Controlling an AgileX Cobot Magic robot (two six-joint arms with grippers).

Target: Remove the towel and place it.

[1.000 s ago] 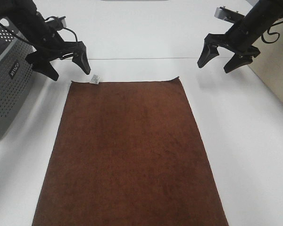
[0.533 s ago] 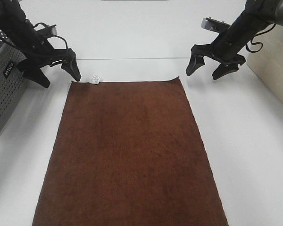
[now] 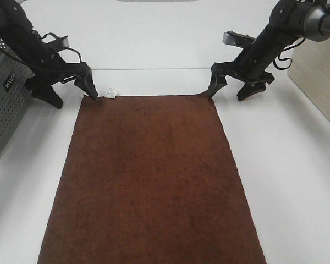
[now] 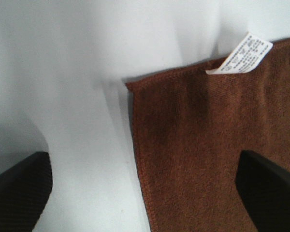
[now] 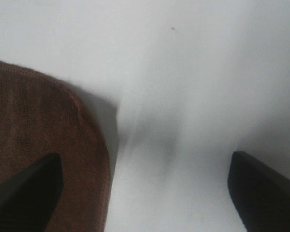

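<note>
A grey perforated basket (image 3: 5,104) stands at the far left of the white surface (image 3: 297,181). Just beside it, the left arm (image 3: 27,47) slants down and inward from the upper left of the high view, wrist held low. Its jaws are spread wide and hold nothing. They straddle the far left corner of the towel (image 3: 151,181). One finger (image 4: 19,191) hangs over bare surface on the basket side and the other (image 4: 270,193) over the brown cloth, with the hemmed corner between them. Whether either tip touches down cannot be told. A small white tag (image 3: 111,92) juts from the towel's far edge, just beside the inner finger.

The towel lies flat and fully spread down the middle of the surface. Its near end runs out of the bottom of the high view.

At the far right corner, the right arm (image 3: 275,33) slopes down and inward from the upper right, cable looping off its wrist. Its jaws are likewise wide apart and empty. One finger (image 5: 24,191) sits above the cloth at that corner, and the other (image 5: 266,193) is over bare surface beyond the towel's edge. The corner casts a soft shadow beside it. Contact between finger and cloth cannot be made out.
</note>
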